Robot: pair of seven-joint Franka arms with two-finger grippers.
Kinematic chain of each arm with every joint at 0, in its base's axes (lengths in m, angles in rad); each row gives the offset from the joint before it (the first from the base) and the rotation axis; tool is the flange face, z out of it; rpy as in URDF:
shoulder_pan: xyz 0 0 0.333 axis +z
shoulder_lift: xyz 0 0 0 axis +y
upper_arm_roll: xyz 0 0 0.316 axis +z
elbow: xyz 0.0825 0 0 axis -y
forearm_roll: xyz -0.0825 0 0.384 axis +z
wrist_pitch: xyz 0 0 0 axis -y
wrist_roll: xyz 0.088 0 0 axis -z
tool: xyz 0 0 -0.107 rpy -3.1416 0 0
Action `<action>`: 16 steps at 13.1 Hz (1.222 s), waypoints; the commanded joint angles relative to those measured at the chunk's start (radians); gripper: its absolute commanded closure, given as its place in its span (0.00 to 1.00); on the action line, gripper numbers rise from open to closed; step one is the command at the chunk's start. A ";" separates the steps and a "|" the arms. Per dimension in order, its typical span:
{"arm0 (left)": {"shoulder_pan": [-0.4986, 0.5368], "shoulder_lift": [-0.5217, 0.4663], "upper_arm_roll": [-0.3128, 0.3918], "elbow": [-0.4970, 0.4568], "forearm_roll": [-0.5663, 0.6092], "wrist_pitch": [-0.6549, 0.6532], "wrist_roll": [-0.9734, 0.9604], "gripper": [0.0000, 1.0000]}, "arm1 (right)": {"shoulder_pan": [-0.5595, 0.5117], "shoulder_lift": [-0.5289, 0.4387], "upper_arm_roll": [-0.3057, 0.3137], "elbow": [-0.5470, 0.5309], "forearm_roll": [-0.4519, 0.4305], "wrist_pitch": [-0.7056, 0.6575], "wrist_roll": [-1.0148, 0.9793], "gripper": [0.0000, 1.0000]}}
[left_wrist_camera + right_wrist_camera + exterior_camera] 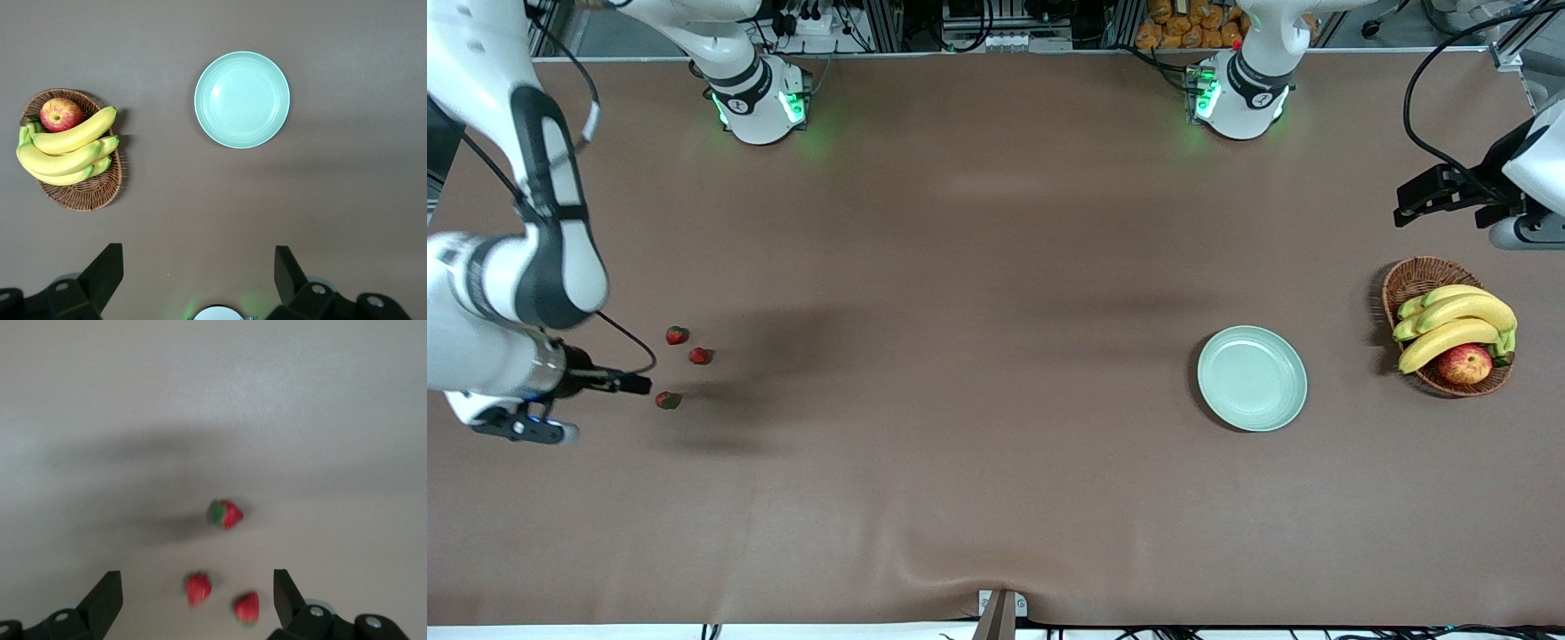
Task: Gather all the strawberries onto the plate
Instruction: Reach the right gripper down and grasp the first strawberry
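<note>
strawberries (678, 335): three, tiny, red, green-topped | plate (1252, 379): mint, glossy

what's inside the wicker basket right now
A bunch of bananas and a red-yellow apple fill the basket. Whatever lies under the fruit is covered. No strawberries show in it.

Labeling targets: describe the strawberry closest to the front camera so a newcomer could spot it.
Go to the right arm's end of the table, where three strawberries lie. The target strawberry is the one nearest the front camera, set apart from the other two and showing the most green.
</note>
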 commanded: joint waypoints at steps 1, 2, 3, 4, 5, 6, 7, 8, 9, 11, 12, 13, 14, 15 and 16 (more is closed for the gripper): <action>-0.004 0.005 -0.003 0.017 -0.019 -0.018 -0.034 0.00 | -0.020 0.107 0.005 0.010 -0.008 0.126 -0.024 0.00; -0.006 0.005 -0.006 0.022 -0.017 -0.018 -0.057 0.00 | -0.031 0.135 0.005 0.010 -0.008 0.157 -0.055 0.00; -0.007 0.005 -0.008 0.022 -0.017 -0.018 -0.068 0.00 | -0.035 0.153 0.005 0.010 -0.005 0.172 -0.070 0.00; -0.006 0.005 -0.008 0.022 -0.017 -0.018 -0.068 0.00 | -0.035 0.161 0.005 0.011 -0.005 0.174 -0.072 0.00; -0.004 0.005 -0.008 0.020 -0.017 -0.018 -0.068 0.00 | -0.034 0.173 0.005 0.011 -0.005 0.176 -0.072 0.00; -0.004 0.005 -0.008 0.019 -0.017 -0.018 -0.068 0.00 | -0.034 0.185 0.005 0.011 -0.005 0.174 -0.072 0.05; -0.004 0.005 -0.008 0.019 -0.017 -0.018 -0.068 0.00 | -0.035 0.192 0.005 0.010 -0.005 0.168 -0.072 0.11; -0.006 0.005 -0.008 0.019 -0.017 -0.018 -0.068 0.00 | -0.035 0.192 0.005 0.008 -0.005 0.160 -0.069 0.16; -0.007 0.005 -0.009 0.016 -0.017 -0.018 -0.067 0.00 | -0.034 0.190 0.005 0.004 -0.005 0.148 -0.070 0.24; -0.012 0.006 -0.009 0.017 -0.019 -0.018 -0.067 0.00 | -0.034 0.190 0.005 0.002 -0.005 0.118 -0.070 0.38; -0.012 0.006 -0.009 0.017 -0.019 -0.016 -0.067 0.00 | -0.034 0.192 0.005 0.002 -0.003 0.099 -0.070 0.45; -0.014 0.008 -0.011 0.016 -0.019 -0.016 -0.067 0.00 | -0.034 0.192 0.005 0.002 -0.003 0.082 -0.070 0.54; -0.014 0.008 -0.012 0.014 -0.019 -0.016 -0.070 0.00 | -0.034 0.192 0.005 0.004 -0.001 0.079 -0.070 0.65; -0.012 0.008 -0.016 0.012 -0.019 -0.016 -0.068 0.00 | -0.034 0.192 0.005 0.004 0.002 0.081 -0.070 0.79; -0.012 0.008 -0.016 0.012 -0.019 -0.016 -0.068 0.00 | -0.032 0.190 0.005 0.011 0.006 0.081 -0.070 0.94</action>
